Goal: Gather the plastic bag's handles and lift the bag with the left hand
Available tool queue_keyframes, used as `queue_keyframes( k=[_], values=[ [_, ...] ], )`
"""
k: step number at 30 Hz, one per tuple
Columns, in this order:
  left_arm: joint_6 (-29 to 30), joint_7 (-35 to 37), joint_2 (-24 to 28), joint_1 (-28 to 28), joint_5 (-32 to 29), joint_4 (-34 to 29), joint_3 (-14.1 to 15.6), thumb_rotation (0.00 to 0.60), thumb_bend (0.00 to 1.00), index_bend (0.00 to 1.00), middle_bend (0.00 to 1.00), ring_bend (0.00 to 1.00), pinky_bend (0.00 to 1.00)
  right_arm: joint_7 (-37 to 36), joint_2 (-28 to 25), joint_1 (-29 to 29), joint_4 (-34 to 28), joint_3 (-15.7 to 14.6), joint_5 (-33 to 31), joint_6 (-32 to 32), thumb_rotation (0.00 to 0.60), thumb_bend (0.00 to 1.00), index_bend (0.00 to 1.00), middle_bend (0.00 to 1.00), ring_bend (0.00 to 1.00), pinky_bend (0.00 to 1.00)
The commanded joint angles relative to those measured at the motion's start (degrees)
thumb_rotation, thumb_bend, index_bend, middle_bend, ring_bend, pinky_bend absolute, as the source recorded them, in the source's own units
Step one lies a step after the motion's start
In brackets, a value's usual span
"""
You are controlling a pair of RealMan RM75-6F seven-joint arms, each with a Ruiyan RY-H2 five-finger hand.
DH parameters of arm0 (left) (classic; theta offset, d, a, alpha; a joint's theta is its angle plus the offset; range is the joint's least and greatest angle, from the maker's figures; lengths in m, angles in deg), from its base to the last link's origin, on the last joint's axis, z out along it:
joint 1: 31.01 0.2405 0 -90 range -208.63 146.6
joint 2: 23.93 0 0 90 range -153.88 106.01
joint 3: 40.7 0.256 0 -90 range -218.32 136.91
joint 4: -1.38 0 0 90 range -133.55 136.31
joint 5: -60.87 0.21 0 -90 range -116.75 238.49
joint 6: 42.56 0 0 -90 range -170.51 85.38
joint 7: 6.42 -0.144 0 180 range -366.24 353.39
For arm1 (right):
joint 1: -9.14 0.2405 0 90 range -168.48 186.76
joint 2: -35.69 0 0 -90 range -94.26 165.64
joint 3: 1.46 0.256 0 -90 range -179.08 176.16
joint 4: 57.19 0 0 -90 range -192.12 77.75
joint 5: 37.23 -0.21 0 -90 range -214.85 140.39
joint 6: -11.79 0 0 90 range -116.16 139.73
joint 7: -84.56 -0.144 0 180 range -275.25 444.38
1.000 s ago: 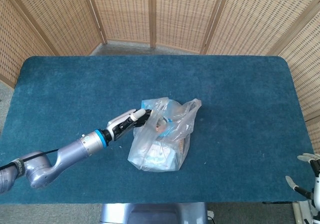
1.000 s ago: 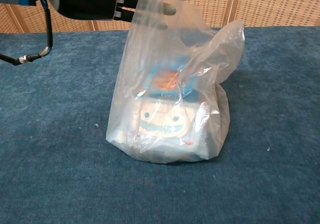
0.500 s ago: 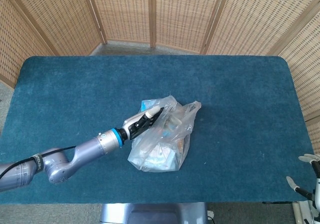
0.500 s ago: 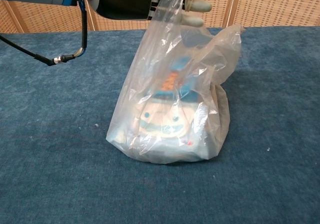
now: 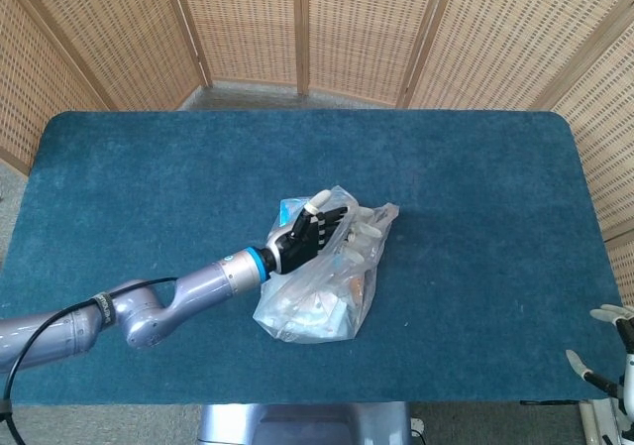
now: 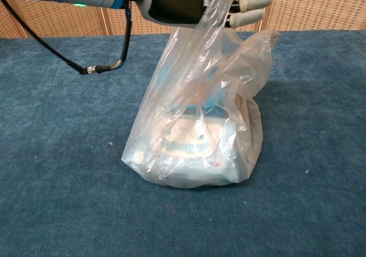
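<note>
the clear crinkled plastic bag (image 5: 319,291) with a blue-and-white box inside sits mid-table on the blue carpeted table (image 5: 475,217). the left hand (image 5: 315,232) reaches through its raised handle (image 6: 220,16), fingers (image 6: 250,4) extended, not clasping. the right hand (image 5: 606,366) rests apart at the table's corner, fingers spread, holding nothing.

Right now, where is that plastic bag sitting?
The plastic bag stands on the blue table, a little left of its middle in the head view. The left hand reaches over its open top, one handle draped across the fingers in the chest view.
</note>
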Motion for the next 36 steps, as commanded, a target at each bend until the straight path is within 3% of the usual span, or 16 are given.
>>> queue_keyframes(
  k=[1,6,18,28,36],
  values=[
    [-1.7,4.4,-2.6,-0.2,-0.1,1.9,-3.1,0.0,0.17,0.15,0.29,0.36,0.44,-0.2,0.0,-0.2,0.1,0.0,-0.1,-0.1,0.586,0.12,0.33,0.29,0.21,0.16],
    [-1.3,8.3,-3.2,1.8,1.0,1.8,-5.0,0.0,0.17,0.16,0.35,0.52,0.59,-0.7,-0.1,-0.5,0.3,0.0,-0.4,-0.3,0.587,0.12,0.33,0.29,0.21,0.16],
    [8.8,18.0,2.4,13.0,5.4,-4.0,-6.6,0.0,0.17,0.26,0.49,0.66,0.83,-0.5,-0.3,0.4,0.3,0.0,0.0,1.2,0.587,0.12,0.33,0.29,0.21,0.16],
    [16.1,25.7,9.4,15.8,13.6,-6.5,-2.2,0.0,0.18,0.28,0.5,0.67,0.86,-2.6,-1.6,3.2,-0.1,1.3,1.7,3.3,0.582,0.12,0.33,0.29,0.21,0.16],
    [17.7,25.4,12.5,14.7,12.4,-7.6,1.2,0.0,0.18,0.28,0.5,0.67,0.86,-8.0,-2.4,9.1,-0.2,3.9,3.6,8.0,0.586,0.13,0.33,0.29,0.21,0.18]
  ],
)
